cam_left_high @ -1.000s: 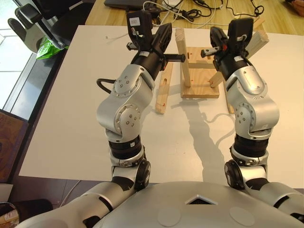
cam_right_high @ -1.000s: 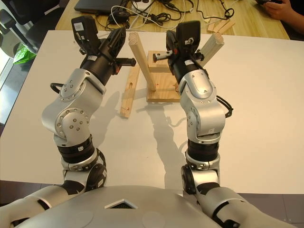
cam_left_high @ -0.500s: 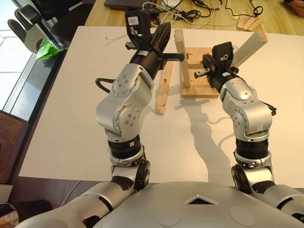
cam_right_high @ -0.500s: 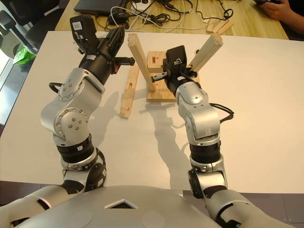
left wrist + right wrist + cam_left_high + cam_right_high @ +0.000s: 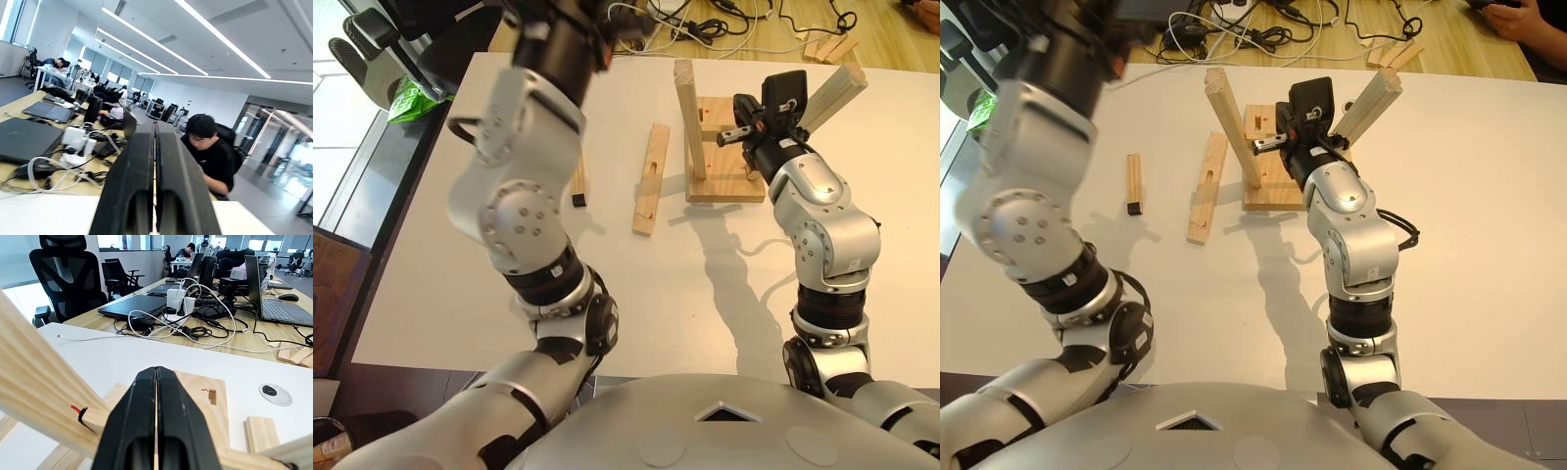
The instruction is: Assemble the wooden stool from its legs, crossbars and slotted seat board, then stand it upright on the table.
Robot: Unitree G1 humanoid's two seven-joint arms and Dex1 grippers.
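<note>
The flat square wooden seat board (image 5: 729, 186) lies on the white table (image 5: 440, 245). A tall wooden leg (image 5: 686, 108) and a leaning wooden leg (image 5: 832, 93) stick up from it. A long slotted wooden leg (image 5: 649, 181) and a short wooden stick (image 5: 1134, 183) lie loose beside it, so I think the stool is about half built. The right gripper (image 5: 156, 377) is pinched closed on nothing, well above the board between the two legs. The left gripper (image 5: 155, 132) is up high, closed and empty too.
</note>
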